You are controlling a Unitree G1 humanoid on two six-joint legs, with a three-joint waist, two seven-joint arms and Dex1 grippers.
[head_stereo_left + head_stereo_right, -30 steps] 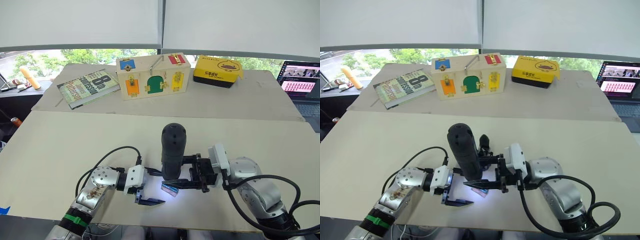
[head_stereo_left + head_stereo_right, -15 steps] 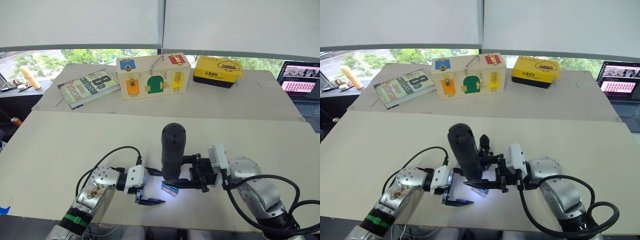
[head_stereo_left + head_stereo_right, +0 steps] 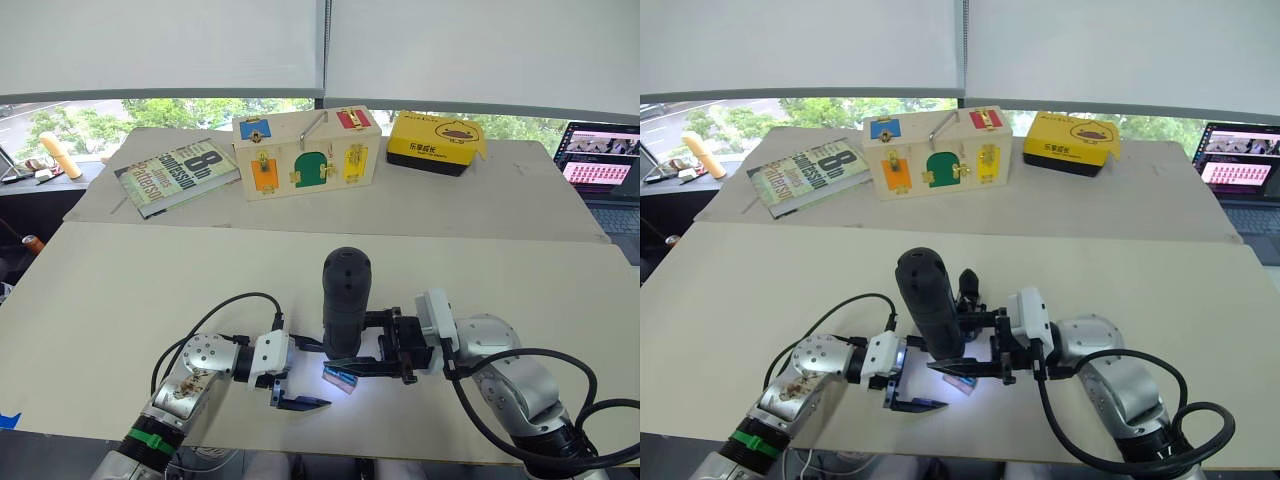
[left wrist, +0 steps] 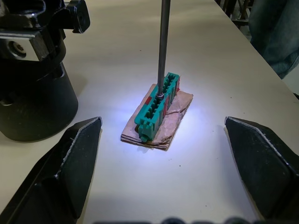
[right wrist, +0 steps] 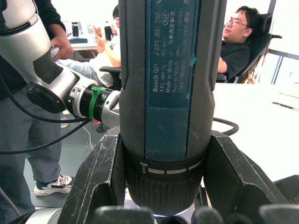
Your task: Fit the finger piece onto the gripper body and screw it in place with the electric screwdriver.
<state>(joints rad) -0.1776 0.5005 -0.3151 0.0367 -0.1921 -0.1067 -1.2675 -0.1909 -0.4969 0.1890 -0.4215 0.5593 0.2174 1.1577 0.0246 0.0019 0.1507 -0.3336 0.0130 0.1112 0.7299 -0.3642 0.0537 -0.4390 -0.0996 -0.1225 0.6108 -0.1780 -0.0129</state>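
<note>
The electric screwdriver (image 3: 346, 300) stands upright on the near part of the table, with my right gripper (image 3: 372, 352) shut around its lower barrel (image 5: 166, 116). Its thin metal bit (image 4: 162, 46) points down onto a tiny green-topped block (image 4: 157, 108), lit by the tool's lamp. My left gripper (image 4: 162, 122) lies open on the table, one finger on each side of that block without touching it. The gripper body (image 4: 32, 93), a chunky black block with a round base, stands just behind the screwdriver, its pointed finger (image 3: 967, 282) showing beside the barrel. The finger piece is hidden or out of view.
At the back stand a wooden latch box (image 3: 306, 153), a book (image 3: 176, 175) and a yellow box (image 3: 435, 142). A laptop (image 3: 603, 165) sits at the far right. The table's front edge (image 3: 330, 450) runs close under both grippers. People sit and stand beyond the table (image 5: 238, 42).
</note>
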